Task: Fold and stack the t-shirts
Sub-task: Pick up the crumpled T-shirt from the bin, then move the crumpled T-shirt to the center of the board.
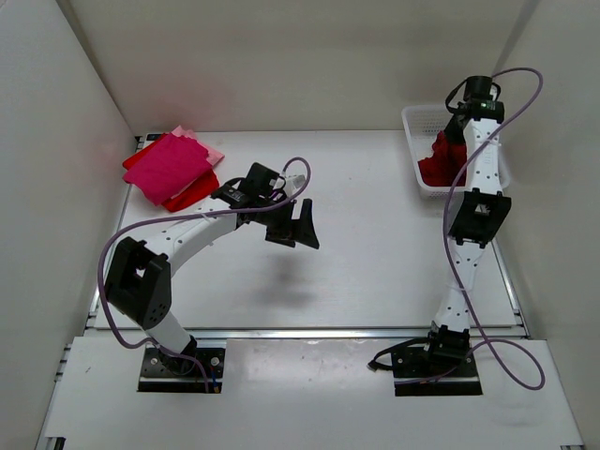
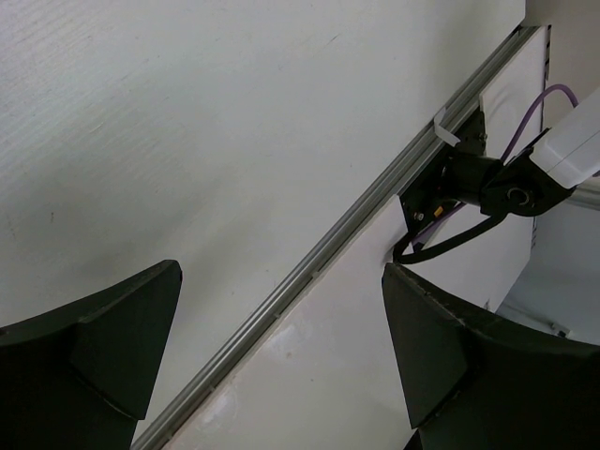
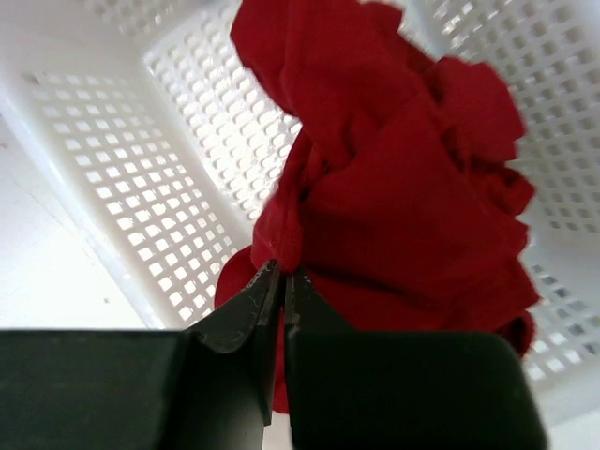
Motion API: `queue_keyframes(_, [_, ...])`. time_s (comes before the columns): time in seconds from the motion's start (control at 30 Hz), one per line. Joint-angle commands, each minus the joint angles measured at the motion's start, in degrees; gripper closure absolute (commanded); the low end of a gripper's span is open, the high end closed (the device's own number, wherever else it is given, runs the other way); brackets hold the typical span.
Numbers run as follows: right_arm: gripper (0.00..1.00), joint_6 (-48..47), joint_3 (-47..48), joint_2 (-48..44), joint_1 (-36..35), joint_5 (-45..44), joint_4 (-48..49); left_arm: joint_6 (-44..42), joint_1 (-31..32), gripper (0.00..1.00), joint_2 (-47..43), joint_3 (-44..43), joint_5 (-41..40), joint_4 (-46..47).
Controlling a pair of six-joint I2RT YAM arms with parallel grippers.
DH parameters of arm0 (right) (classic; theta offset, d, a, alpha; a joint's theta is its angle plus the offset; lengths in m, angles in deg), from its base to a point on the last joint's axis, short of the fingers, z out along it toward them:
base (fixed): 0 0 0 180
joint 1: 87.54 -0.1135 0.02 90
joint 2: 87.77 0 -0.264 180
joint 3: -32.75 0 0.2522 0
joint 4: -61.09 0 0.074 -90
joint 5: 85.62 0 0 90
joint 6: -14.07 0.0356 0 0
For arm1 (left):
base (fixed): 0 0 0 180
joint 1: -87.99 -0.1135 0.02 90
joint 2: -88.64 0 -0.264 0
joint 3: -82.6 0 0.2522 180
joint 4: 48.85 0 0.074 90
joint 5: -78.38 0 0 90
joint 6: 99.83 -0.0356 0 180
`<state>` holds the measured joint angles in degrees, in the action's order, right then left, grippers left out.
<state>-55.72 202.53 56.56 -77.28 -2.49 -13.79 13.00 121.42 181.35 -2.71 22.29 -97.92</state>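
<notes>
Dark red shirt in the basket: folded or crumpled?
Crumpled: the dark red shirt bunches unevenly inside the basket, the right gripper shut on it.

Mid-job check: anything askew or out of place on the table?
Only the far-left stack: the magenta t-shirt sits skewed on top, with the light pink t-shirt and bright red t-shirt poking out beneath it. Nothing spilled or damaged.

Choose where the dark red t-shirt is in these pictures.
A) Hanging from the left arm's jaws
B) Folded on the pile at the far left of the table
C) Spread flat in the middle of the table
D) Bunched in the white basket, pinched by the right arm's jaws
D: the right wrist view shows the dark red t-shirt crumpled against the white basket, with the jaws of the right arm shut on a fold of it.
</notes>
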Motion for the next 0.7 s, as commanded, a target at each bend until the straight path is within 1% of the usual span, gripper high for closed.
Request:
queue_keyframes(0.0, [1.00,0.72,4.03,-10.18,1.08,-0.33,1.26,1.07,-0.73,0.01,-2.18,0.27,1.42,1.91])
queue_keyframes(0.03, [1.00,0.54,4.28,-11.43,1.16,0.62,1.18,2.38,-0.91,0.01,-2.96,1.40,1.25,2.61])
queue_keyframes(0.1, [1.00,0.71,5.60,-16.77,1.25,1.59,0.75,5.46,-1.26,0.01,-5.07,2.90,1.94,5.32])
queue_keyframes(0.13, [1.00,0.89,5.08,-17.93,1.16,3.17,0.92,7.99,-1.35,0.02,-5.43,4.30,2.30,6.64])
queue_keyframes(0.17, [1.00,1.06,5.25,-21.34,1.51,5.27,1.27,10.02,-1.96,0.02,-6.82,5.53,2.91,8.57])
queue_keyframes(0.2, [1.00,0.89,5.08,-24.07,1.08,6.34,1.62,10.91,-2.23,0.01,-7.45,5.54,3.18,9.46])
queue_keyframes(0.23, [1.00,0.36,4.56,-25.32,0.55,6.43,2.23,10.57,-2.40,0.02,-7.71,5.19,2.92,8.77])
queue_keyframes(0.27, [1.00,-0.60,4.20,-28.98,-0.76,9.04,2.76,10.83,-2.84,0.01,-8.41,4.06,2.05,7.98])
queue_keyframes(0.33, [1.00,-1.57,3.67,-34.53,-4.36,10.29,4.95,12.32,-3.81,0.01,-9.73,3.96,1.33,7.36])
queue_keyframes(0.37, [1.00,-1.31,3.41,-35.77,-6.37,12.48,6.96,13.46,-4.68,0.01,-10.69,4.92,1.59,7.62])
queue_keyframes(0.4, [1.00,-1.31,3.32,-38.48,-7.53,13.54,8.37,14.69,-5.39,0.02,-11.05,5.10,1.51,7.62])
queue_keyframes(0.43, [1.00,-1.57,2.88,-41.30,-10.15,14.77,11.26,15.83,-6.18,0.01,-11.75,5.54,1.60,7.28])
queue_keyframes(0.47, [1.00,-1.31,2.01,-42.72,-12.26,17.48,14.51,16.71,-6.36,0.01,-12.11,6.93,2.81,9.01])
queue_keyframes(0.5, [1.00,-1.14,-0.35,-45.95,-13.59,19.16,16.37,18.46,-7.58,0.01,-12.89,8.60,4.13,9.99])
queue_keyframes(0.57, [1.00,-1.83,-7.72,-53.59,-19.28,21.80,23.91,21.81,-10.04,0.01,-13.43,11.59,6.86,14.89])
queue_keyframes(0.6, [1.00,-1.84,-9.49,-55.28,-21.32,21.12,27.77,23.73,-12.05,0.02,-14.12,12.74,7.39,15.96])
queue_keyframes(0.63, [1.00,-1.66,-13.08,-58.34,-24.38,24.16,31.90,24.71,-13.99,0.02,-14.22,13.27,8.09,17.10])
queue_keyframes(0.67, [1.00,-0.53,-14.25,-60.20,-25.63,25.84,33.42,24.72,-14.96,0.01,-14.13,13.10,8.01,16.59])
